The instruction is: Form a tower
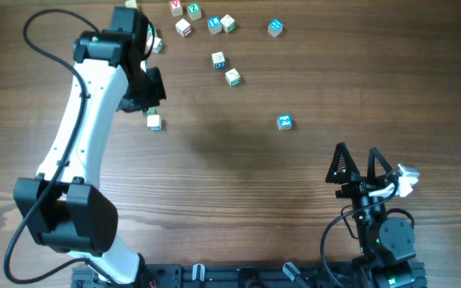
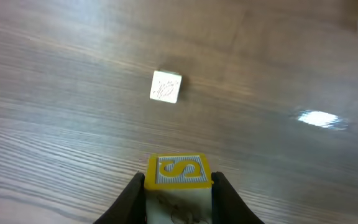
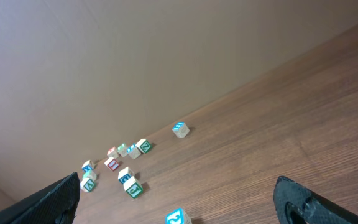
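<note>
Left gripper [image 2: 178, 193] is clenched on a small pale wooden cube w/ yellow-framed S face [image 2: 178, 172], prob. to seat it on the lone pale wooden cube [image 2: 166, 86] ahead. No tower stands yet; scattered letter cubes [image 1: 214, 24] lie loose. Right gripper [image 1: 357, 152] rests splayed, empty. Only the left wrist view shows the grip; overhead, the arm hides it.
</note>
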Controlling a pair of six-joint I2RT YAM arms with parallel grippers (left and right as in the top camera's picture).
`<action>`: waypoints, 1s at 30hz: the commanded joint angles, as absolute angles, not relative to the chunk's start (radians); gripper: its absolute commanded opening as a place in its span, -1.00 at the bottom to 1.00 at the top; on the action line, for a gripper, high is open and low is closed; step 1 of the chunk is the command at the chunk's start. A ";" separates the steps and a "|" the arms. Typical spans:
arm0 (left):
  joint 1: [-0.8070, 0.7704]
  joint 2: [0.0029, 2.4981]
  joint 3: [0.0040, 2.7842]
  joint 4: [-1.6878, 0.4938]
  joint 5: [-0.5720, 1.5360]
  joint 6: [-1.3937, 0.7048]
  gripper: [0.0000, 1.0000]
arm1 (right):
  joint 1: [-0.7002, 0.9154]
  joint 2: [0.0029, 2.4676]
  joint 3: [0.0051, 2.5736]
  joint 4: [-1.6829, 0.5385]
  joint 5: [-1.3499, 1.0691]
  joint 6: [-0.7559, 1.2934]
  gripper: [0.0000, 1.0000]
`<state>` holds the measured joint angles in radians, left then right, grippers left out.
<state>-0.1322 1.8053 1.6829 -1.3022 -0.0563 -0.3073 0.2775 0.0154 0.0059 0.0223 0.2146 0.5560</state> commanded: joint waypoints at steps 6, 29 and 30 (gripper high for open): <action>-0.126 1.789 1.426 -1.092 -0.079 -0.207 -0.67 | 0.273 0.007 0.005 0.025 0.225 0.553 1.00; -0.080 1.831 1.314 -0.830 -0.078 -0.096 -0.53 | 0.273 0.007 0.005 0.025 0.225 0.553 0.99; -0.080 1.831 1.303 -0.817 -0.075 -0.093 -0.53 | 0.273 0.007 0.005 0.025 0.225 0.553 0.99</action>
